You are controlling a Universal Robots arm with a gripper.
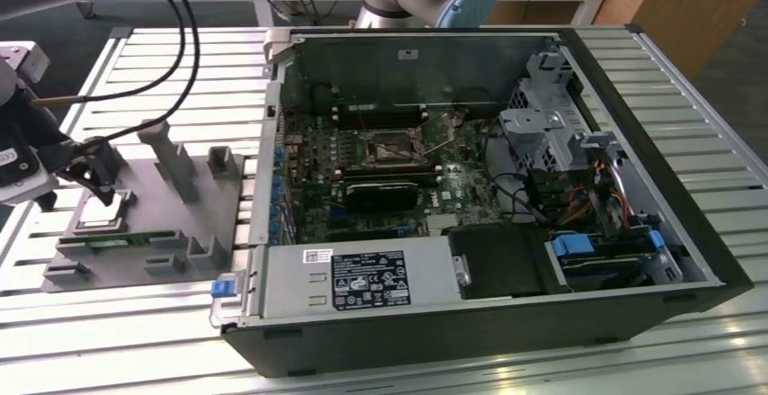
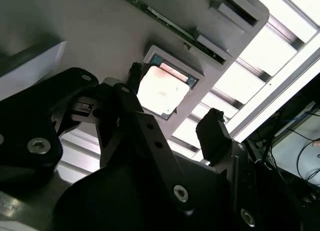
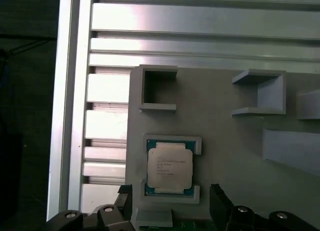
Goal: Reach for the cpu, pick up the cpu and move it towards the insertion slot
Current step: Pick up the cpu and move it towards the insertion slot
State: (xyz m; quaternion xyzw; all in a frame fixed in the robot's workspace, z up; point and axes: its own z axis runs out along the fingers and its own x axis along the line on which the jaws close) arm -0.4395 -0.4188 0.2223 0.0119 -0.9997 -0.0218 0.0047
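Observation:
The cpu (image 1: 101, 216) (image 2: 163, 90) (image 3: 169, 166), a small square chip with a silvery top, lies flat in its pocket on the grey fixture (image 1: 180, 206) at the exterior view's left. My gripper (image 1: 96, 184) (image 2: 172, 105) (image 3: 171, 197) hangs just above it, open. One black finger (image 2: 131, 76) stands on one side of the chip and the other finger (image 2: 216, 136) on the opposite side, neither touching it. The insertion slot (image 1: 390, 149), a square socket with a shiny frame, sits on the green board inside the open computer case.
The fixture carries upright grey posts (image 1: 162, 148) and a green memory stick (image 1: 114, 241) close to the chip. The computer case (image 1: 648, 143) with its raised walls fills the middle of the slatted metal table (image 1: 156, 62). Black cables (image 1: 180, 26) hang over the table's back left.

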